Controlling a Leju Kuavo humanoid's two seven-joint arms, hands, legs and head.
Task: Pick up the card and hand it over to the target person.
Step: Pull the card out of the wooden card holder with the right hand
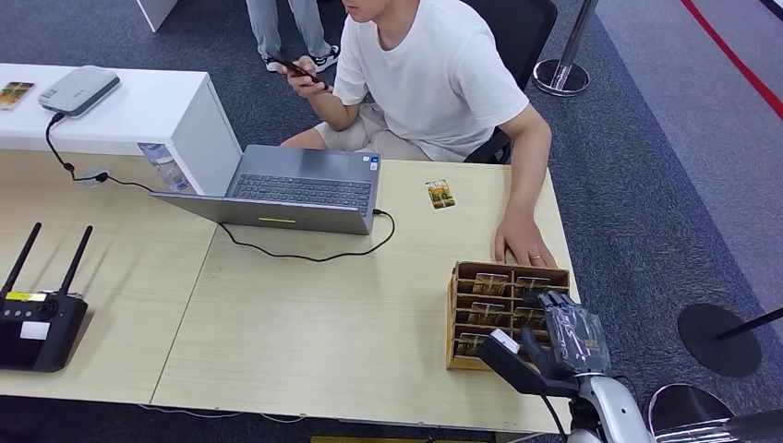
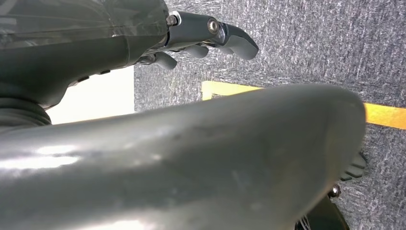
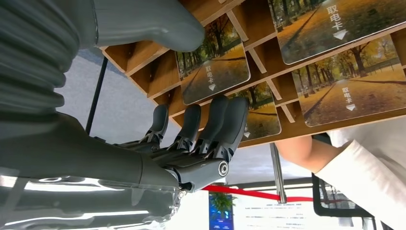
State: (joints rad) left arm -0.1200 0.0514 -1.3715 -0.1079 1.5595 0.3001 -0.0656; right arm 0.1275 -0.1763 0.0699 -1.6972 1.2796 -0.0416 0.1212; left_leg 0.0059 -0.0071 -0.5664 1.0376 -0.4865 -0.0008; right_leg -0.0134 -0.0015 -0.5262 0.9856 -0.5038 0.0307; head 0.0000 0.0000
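Observation:
A wooden card box point(image 1: 454, 314) stands at the table's front right and holds several cards with an autumn-tree picture point(image 1: 490, 284). My right hand point(image 1: 571, 334) hovers over the box's right side, fingers apart and holding nothing. In the right wrist view its fingers point(image 3: 210, 124) reach toward one slotted card point(image 3: 261, 120), with the thumb point(image 3: 148, 21) spread away; whether they touch it I cannot tell. A single card point(image 1: 440, 194) lies flat beside the laptop. The seated person in a white T-shirt point(image 1: 443, 74) rests one hand point(image 1: 523, 245) on the table just behind the box. My left hand point(image 2: 206, 40) hangs over carpet, empty.
An open laptop point(image 1: 295, 189) with a black cable sits mid-table. A black router point(image 1: 37, 318) is at the front left. A white counter point(image 1: 138, 111) with a grey device stands at the back left. Stanchion bases point(image 1: 718, 339) stand on the carpet to the right.

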